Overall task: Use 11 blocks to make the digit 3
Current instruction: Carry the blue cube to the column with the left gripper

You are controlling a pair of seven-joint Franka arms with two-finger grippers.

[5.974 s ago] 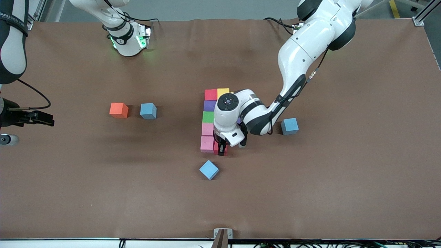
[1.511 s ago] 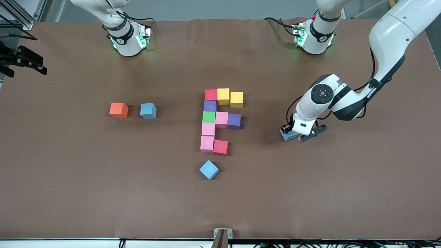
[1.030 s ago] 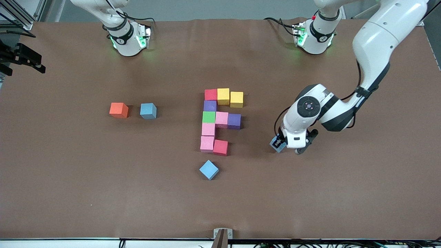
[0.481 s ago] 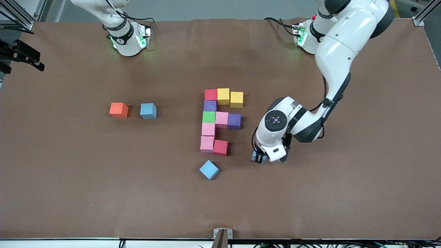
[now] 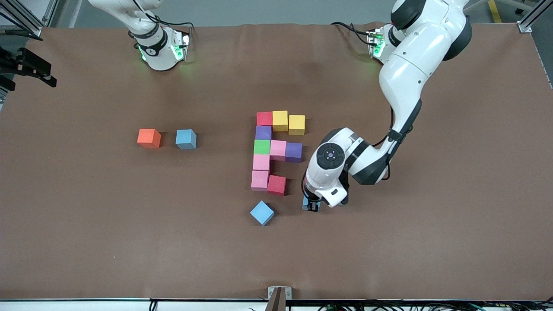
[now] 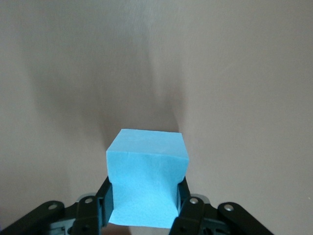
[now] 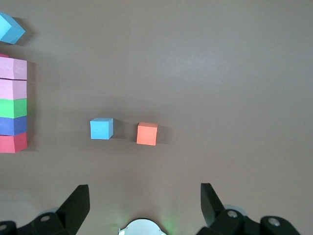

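Jaws of the left gripper (image 5: pixel 312 204) are clamped on two opposite sides of a light blue cube (image 6: pixel 146 176), its top face showing between them in the left wrist view. This gripper hangs over bare tabletop (image 5: pixel 389 259), at about 4 o'clock (front view) from the near red cube (image 5: pixel 276 185); the two cubes are apart.

Jaws of the right gripper (image 7: pixel 144 187) stand wide open with nothing between them. That arm waits, its gripper over the tabletop's edge at the right arm's end.

The unfinished 3 (image 5: pixel 276 151) lies mid-tabletop, ten cubes touching:
- a spine of red (image 5: pixel 264 118), purple (image 5: pixel 263 132), green (image 5: pixel 261 147), pink (image 5: pixel 261 162) and pink (image 5: pixel 259 180), running toward 6 o'clock
- two yellow cubes (image 5: pixel 288 122) beside the spine's red one, toward the left arm's end
- a pink (image 5: pixel 278 150) and a purple (image 5: pixel 293 151) beside the green
- the near red cube beside the last pink

A second blue cube (image 5: pixel 262 212) sits turned cornerwise at 6 o'clock from the figure, near it but apart. Well apart, toward the right arm's end, an orange cube (image 5: pixel 149 138) and a third blue cube (image 5: pixel 186 139) sit side by side with a gap between them.
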